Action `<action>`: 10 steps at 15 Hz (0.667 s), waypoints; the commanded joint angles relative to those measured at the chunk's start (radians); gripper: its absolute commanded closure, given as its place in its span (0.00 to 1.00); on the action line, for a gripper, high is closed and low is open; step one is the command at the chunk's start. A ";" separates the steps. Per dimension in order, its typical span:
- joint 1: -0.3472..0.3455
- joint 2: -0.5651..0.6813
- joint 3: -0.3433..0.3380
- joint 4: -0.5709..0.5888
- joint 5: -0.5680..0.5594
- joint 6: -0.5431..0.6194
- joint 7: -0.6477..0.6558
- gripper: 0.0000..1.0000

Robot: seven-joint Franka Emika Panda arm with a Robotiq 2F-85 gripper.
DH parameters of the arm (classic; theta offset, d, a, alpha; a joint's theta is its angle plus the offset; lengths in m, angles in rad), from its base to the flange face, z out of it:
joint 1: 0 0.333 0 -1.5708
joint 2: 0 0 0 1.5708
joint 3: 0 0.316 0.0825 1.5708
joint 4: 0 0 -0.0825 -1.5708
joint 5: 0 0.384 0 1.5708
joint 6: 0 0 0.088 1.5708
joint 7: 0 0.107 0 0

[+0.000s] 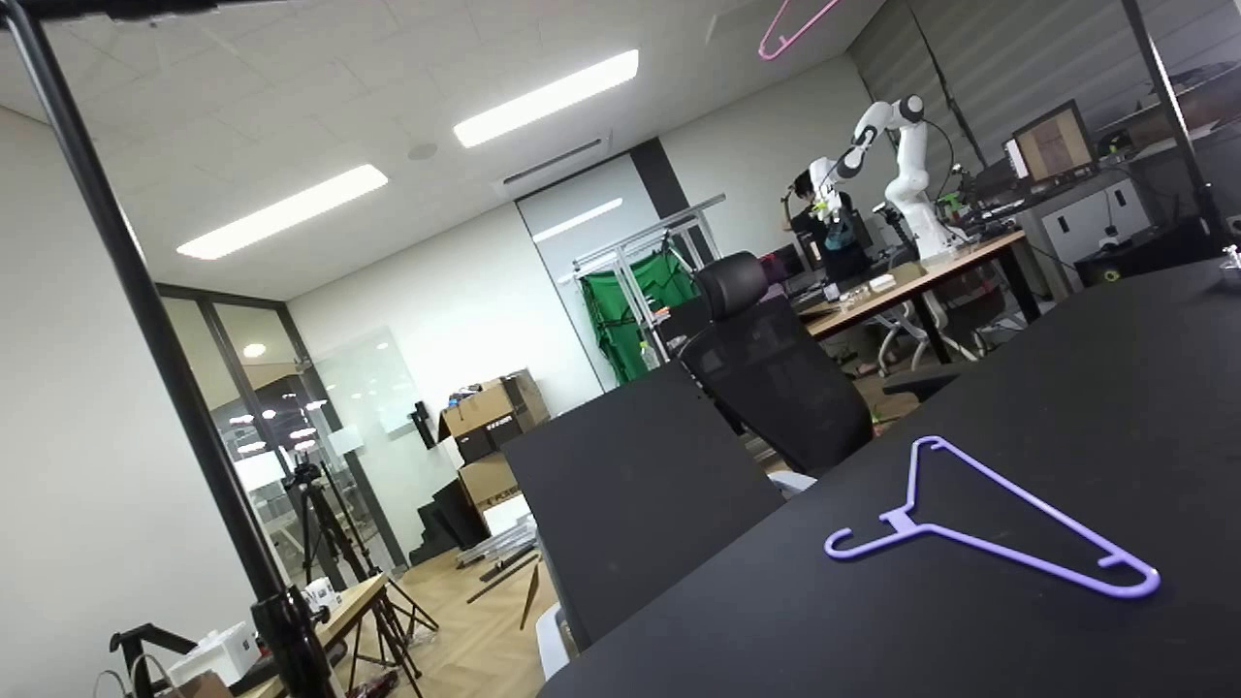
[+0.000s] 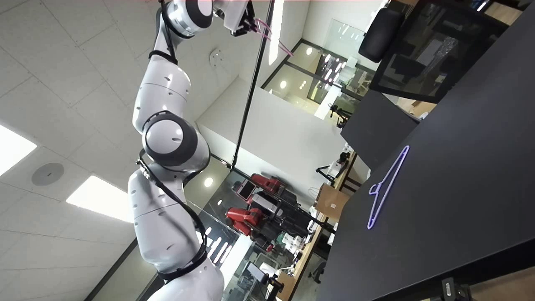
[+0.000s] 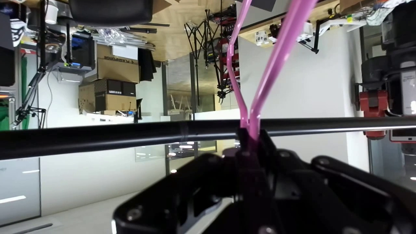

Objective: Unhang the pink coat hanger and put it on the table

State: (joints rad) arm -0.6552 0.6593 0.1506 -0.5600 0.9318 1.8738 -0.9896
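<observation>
- Pink coat hanger [image 3: 277, 58]: up in the air, well apart from the table [image 1: 776, 620], clamped in our gripper [image 3: 253, 139].
- We cannot tell whether it touches the black rod [image 3: 97, 139].
- On the table we see a lavender hanger [image 1: 1028, 560] lying flat.

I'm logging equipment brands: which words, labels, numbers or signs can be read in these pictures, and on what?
"FLASHFORGE", upside down in the wrist view, on a cardboard box.
Print on the black-fronted carton: too small to read.
Marks on the light panel at the wrist view's right edge: too blurred.
No readable lettering on the pink coat hanger or purple hanger.
</observation>
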 commanded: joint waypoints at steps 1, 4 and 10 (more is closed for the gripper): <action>0.001 -0.006 0.004 0.011 0.009 -0.012 0.039 0.98; 0.011 -0.022 -0.028 -0.004 -0.058 -0.099 0.046 0.98; -0.024 -0.010 -0.010 -0.033 -0.067 -0.337 0.010 0.98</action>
State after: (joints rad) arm -0.6600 0.6549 0.1311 -0.5688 0.8582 1.6256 -0.9834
